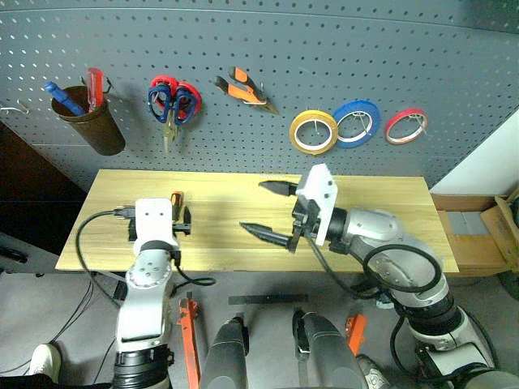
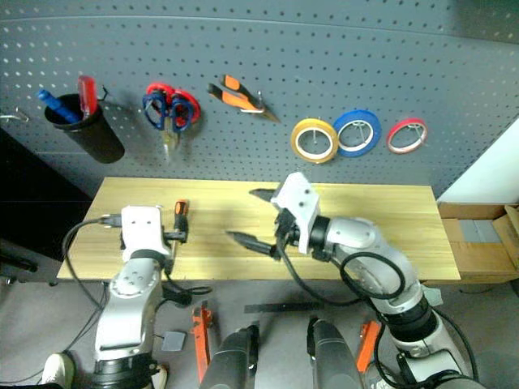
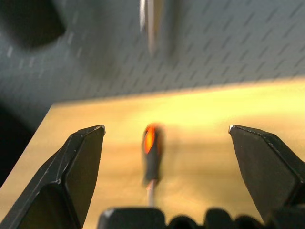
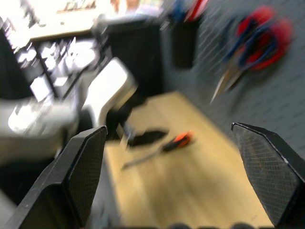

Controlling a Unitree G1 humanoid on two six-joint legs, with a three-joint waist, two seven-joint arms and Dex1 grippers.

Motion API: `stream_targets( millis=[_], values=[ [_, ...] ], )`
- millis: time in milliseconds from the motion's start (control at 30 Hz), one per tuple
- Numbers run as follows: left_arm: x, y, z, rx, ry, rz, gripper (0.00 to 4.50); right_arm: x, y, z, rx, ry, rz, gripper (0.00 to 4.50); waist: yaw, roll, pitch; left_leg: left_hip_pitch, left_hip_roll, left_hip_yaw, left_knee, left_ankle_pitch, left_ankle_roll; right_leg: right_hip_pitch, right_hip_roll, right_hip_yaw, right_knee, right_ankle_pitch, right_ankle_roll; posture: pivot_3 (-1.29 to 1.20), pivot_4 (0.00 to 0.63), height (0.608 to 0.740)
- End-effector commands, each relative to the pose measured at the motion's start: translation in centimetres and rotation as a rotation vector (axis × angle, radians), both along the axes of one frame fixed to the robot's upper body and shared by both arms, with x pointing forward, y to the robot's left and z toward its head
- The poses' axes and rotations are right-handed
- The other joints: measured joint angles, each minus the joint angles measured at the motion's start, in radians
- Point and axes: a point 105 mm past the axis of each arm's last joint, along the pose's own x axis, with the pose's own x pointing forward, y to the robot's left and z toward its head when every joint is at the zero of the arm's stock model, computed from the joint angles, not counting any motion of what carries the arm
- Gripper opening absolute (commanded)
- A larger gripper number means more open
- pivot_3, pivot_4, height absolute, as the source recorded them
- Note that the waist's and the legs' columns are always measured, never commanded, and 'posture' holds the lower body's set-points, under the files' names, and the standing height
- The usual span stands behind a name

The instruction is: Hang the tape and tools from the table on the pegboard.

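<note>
Tool left: an orange-and-black screwdriver (image 1: pixel 177 203) lies on the table (image 1: pixel 389 203), near its left end.
Long axis: runs from the front edge toward the pegboard (image 1: pixel 324 49), handle farthest from me, shaft toward my wrist.
Left gripper (image 3: pixel 167 136): jaws wide, empty, the screwdriver straight ahead between them.
Right gripper (image 1: pixel 272 211): wide, empty, over the table's middle, pointing left.
Nearer arm: my left, I judge.
Tape (image 1: pixel 314 132): on the pegboard.
</note>
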Motion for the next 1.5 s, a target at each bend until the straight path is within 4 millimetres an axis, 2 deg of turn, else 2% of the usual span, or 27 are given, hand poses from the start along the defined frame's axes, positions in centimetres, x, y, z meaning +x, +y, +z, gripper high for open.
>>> stream_targets(
  millis=[33,133,233,333,500,633,900,1100,1367,1467,1500],
  values=[
    [-0.3,3.2,-0.1,-0.006,0.042,0.068,4.48,-0.4,1.3,0.7,-0.002,-0.045,0.021,4.50,0.000,0.002,0.002,0.000,0.001,0.000,0.000,0.000,0.000,0.000,0.000,0.000,0.000,0.000,0.000,-0.05,0.359,0.740],
    [0.2,5.4,-1.2,-0.055,0.113,0.095,4.48,-0.2,2.4,0.7,-0.025,-0.048,0.027,4.50,0.000,0.005,0.010,0.001,0.002,0.000,-0.001,0.000,0.000,0.000,0.000,-0.001,0.000,-0.001,-0.002,-0.05,0.378,0.740],
    [0.9,5.8,-1.5,-0.076,0.138,0.072,4.48,-0.2,2.7,0.8,-0.042,-0.047,0.026,4.50,0.001,0.005,0.022,0.001,0.002,0.000,-0.001,0.000,0.000,0.000,0.001,-0.001,0.000,-0.001,-0.002,-0.05,0.399,0.740],
    [2.0,5.7,-1.4,-0.078,0.154,0.024,4.48,0.0,3.0,0.6,-0.064,-0.046,0.018,4.50,0.003,0.005,0.029,-0.001,0.005,0.001,-0.002,0.000,0.000,-0.002,0.000,0.000,-0.001,0.001,0.002,-0.06,0.415,0.740],
    [4.6,4.0,-1.3,-0.090,0.174,-0.109,4.48,0.9,2.7,0.1,-0.095,-0.042,-0.033,4.50,0.004,0.006,0.052,-0.003,0.004,0.002,-0.002,0.000,0.000,-0.003,-0.001,0.000,-0.002,0.000,0.003,-0.06,0.437,0.740],
    [5.9,4.1,-0.7,-0.087,0.158,-0.106,4.48,1.0,2.5,0.1,-0.100,-0.042,-0.044,4.50,0.001,0.006,0.069,-0.003,0.005,0.002,-0.002,0.000,0.000,-0.003,-0.002,0.000,-0.003,0.000,0.003,-0.07,0.449,0.740],
    [7.0,5.4,-0.5,-0.061,0.160,-0.083,4.48,0.8,2.0,0.1,-0.104,-0.029,-0.060,4.50,-0.004,0.007,0.092,-0.004,0.013,0.005,-0.006,-0.001,-0.001,-0.009,0.002,0.000,-0.001,0.000,0.002,-0.08,0.470,0.740],
    [7.5,5.8,-2.5,-0.135,0.240,-0.110,4.48,0.1,2.0,-0.2,-0.119,-0.011,-0.040,4.50,-0.005,0.006,0.102,-0.006,0.013,0.011,-0.006,-0.001,-0.001,-0.014,0.001,0.003,-0.001,0.000,0.003,-0.10,0.485,0.740],
    [8.1,5.4,-3.2,-0.169,0.265,-0.156,4.48,-0.2,1.8,-0.2,-0.131,-0.004,-0.037,4.50,-0.008,0.008,0.113,-0.006,0.013,0.013,-0.006,-0.001,-0.002,-0.015,0.000,0.004,-0.001,0.000,0.003,-0.11,0.491,0.740],
    [8.4,5.3,-3.0,-0.198,0.258,-0.157,3.94,-0.3,1.7,-0.2,-0.128,0.000,-0.042,4.50,-0.008,0.009,0.113,-0.006,0.013,0.013,-0.007,-0.001,-0.002,-0.015,0.000,0.004,-0.001,0.000,0.003,-0.11,0.488,0.740],
    [8.5,5.3,-3.0,-0.208,0.255,-0.158,3.57,-0.3,1.7,-0.2,-0.128,-0.001,-0.044,4.50,-0.009,0.009,0.113,-0.006,0.013,0.014,-0.007,-0.001,-0.002,-0.016,0.000,0.004,-0.001,0.000,0.003,-0.11,0.488,0.740]
  ],
)
